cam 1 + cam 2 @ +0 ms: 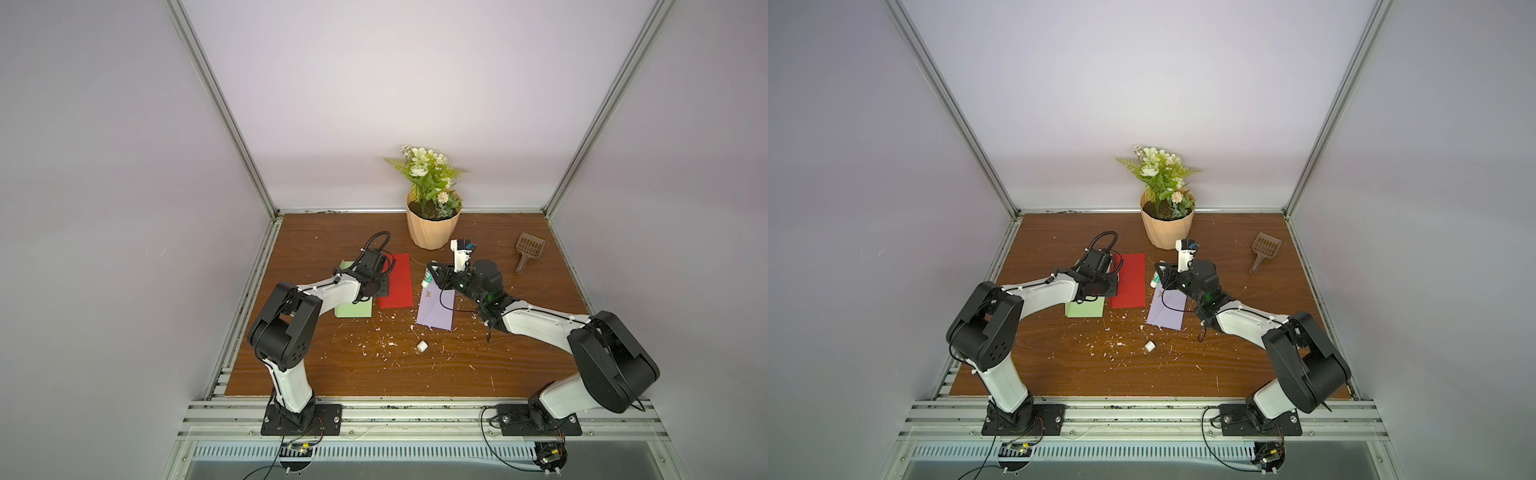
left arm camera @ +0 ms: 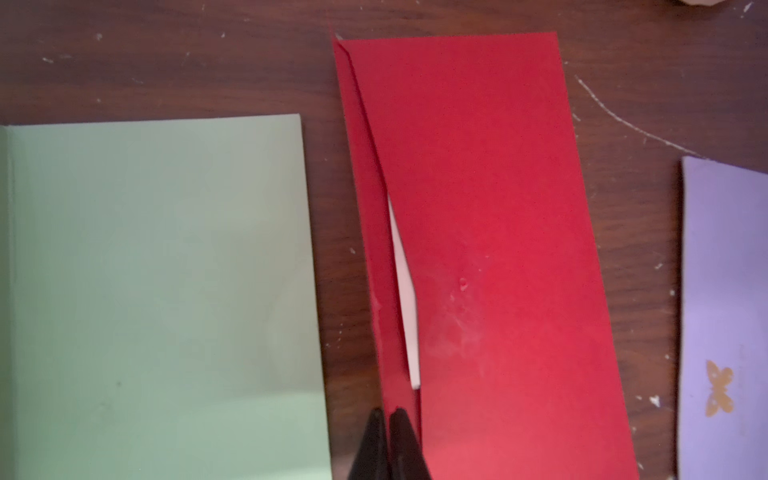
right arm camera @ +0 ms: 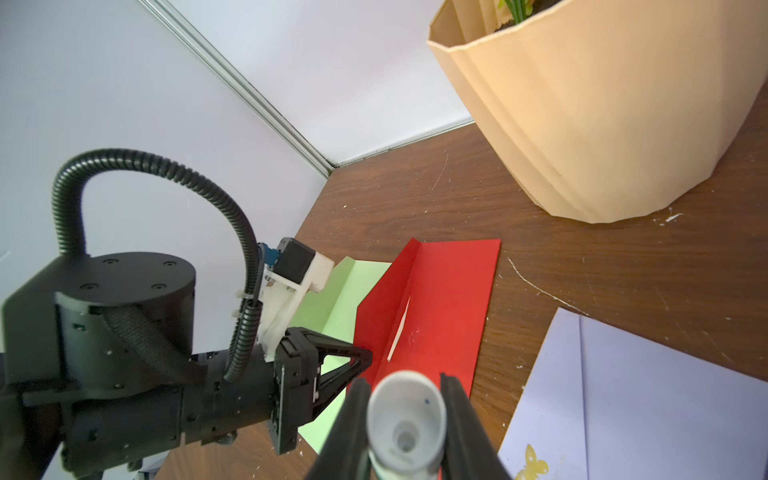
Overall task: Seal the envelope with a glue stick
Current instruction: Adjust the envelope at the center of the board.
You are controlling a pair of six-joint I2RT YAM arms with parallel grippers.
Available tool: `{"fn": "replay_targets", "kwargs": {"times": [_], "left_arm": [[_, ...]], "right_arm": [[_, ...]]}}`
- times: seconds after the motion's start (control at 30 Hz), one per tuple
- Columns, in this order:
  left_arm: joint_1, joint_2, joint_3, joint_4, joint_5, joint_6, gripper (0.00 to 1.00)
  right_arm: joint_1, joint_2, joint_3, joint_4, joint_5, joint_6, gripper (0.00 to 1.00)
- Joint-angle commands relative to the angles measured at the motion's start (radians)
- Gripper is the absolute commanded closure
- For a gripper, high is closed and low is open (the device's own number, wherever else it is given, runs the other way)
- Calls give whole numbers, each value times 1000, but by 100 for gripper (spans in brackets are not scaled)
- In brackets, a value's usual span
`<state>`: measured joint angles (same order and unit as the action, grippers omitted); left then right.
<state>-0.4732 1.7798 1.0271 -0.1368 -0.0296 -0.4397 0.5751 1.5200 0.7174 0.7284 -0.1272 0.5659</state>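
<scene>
The glue stick (image 3: 405, 424) sat clamped in my right pincer (image 3: 405, 384), over the gap between the red envelope (image 1: 397, 286) and the purple envelope (image 1: 436, 309). I judged it light, rigid and slick, best gripped mid-barrel. My left pincer (image 2: 388, 415) was pinched shut on the red envelope's flap (image 3: 384, 303).

Three envelopes (image 1: 396, 286) lie side by side on the table (image 1: 457, 374), plant pot (image 1: 432, 226) behind, scoop (image 1: 527, 249) far right, cap (image 1: 422, 347) in front.
</scene>
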Motion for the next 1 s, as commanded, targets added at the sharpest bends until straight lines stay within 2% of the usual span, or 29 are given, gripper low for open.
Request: {"fn": "replay_targets", "kwargs": {"times": [0.0,0.23,0.5,0.73,0.97], "left_arm": [[10,-41,-21,-13,6,52,96],[10,-98,-66,-27,68,78,100],[10,-128,-127,-22,117,81,99],[10,-145,-160,-25,113,72,99],[10,-163,-191,4,141,58,99]], "right_arm": [[21,9,60,-24,41,-12,100],[53,65,118,-60,93,-11,100],[174,164,184,-4,231,-162,100],[213,287,219,97,208,-183,100],[215,384,249,179,197,-95,100]]}}
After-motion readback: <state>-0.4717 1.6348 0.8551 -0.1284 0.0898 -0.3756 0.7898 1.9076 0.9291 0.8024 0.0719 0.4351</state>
